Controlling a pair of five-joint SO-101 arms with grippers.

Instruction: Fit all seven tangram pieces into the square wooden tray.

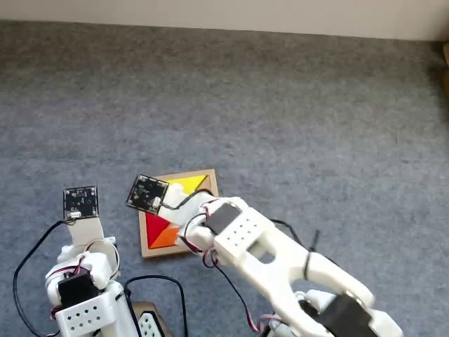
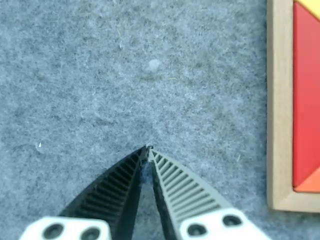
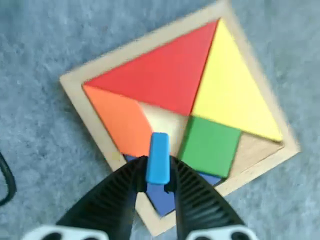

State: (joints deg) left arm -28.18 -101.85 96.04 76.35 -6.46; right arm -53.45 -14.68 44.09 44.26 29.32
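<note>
Right now my right gripper is clamped on a light blue tangram piece, seen edge-on, over the square wooden tray on the grey carpet. The piece's tip sits over a bare gap between an orange piece and a green square. A large red triangle, a large yellow triangle and a dark blue piece also lie in the tray. My left gripper, fingers pressed together on nothing, hangs over the carpet near the tray's rim.
</note>
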